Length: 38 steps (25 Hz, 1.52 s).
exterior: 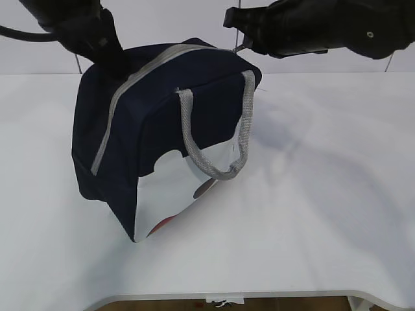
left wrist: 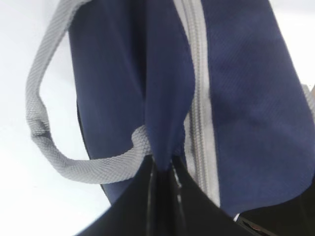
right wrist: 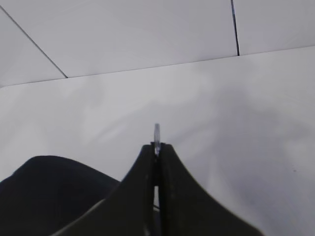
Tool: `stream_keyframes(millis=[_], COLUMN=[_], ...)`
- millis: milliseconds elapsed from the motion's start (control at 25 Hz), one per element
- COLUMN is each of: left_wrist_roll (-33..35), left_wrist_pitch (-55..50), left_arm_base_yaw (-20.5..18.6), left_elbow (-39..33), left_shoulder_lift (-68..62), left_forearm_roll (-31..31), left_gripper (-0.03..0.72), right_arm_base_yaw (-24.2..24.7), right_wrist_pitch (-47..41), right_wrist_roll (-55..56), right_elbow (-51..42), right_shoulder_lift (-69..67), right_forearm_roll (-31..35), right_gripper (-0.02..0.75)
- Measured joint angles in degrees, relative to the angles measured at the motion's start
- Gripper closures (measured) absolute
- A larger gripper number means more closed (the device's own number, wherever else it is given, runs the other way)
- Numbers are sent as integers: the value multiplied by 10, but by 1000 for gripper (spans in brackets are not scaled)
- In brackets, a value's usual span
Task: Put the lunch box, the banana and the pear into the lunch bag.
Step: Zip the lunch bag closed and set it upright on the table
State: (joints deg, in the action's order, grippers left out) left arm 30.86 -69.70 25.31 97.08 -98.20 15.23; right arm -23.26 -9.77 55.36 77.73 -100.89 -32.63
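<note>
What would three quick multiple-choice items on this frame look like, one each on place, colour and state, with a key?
1. Where is the left gripper clamped?
A. on a fold of the lunch bag's navy fabric beside the zipper
B. on the grey strap handle
C. on the table

2. What colour is the zipper tape?
A. red
B. grey
C. yellow

3. What state is the zipper in?
A. closed along the stretch in view
B. wide open, foil showing
C. torn off

Key: 1 A, the left wrist view shows the shut tips pinching navy cloth of the lunch bag. 2 B, a grey band runs over the top. 3 A, no gap or lining shows in either view.
</note>
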Motion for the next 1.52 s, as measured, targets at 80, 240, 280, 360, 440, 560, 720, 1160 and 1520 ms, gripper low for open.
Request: stream_keyframes(millis=[80,240,280,360,440,560,720,1160,1520], left_wrist_roll=[-2,-3,-3,-3,-3,-3,-36,-78,-62], left_wrist_pitch=[-1,-3,-3,-4,-8,-9,-13,58,152], left_arm_base_yaw=[0,0,0,0,0,0,0,0,0], left_elbow=[0,0,0,0,0,0,0,34,71], left_shoulder_lift=[0,12,12,12,12,12,12,10,-90], left_forearm_roll=[-1,-3,-4,-4,-5,-5,-8,-1,43], left_gripper=[687,687,687,687,687,687,651,317,316], right_arm_base_yaw=[3,10,11,11,11,12,13,13,13], right_wrist_pitch=[0,0,0,0,0,6,26,67,70], right_wrist_roll=[3,13,13,15,16,17,19,31,34], right_elbow=[0,2,2,3,3,3,3,3,3], right_shoulder_lift=[-7,-30,-34,-42,-47,-49,-49,-49,-49], right_forearm_roll=[1,1,1,3,10,14,25,27,24], right_gripper=[737,737,737,737,737,737,737,737,737])
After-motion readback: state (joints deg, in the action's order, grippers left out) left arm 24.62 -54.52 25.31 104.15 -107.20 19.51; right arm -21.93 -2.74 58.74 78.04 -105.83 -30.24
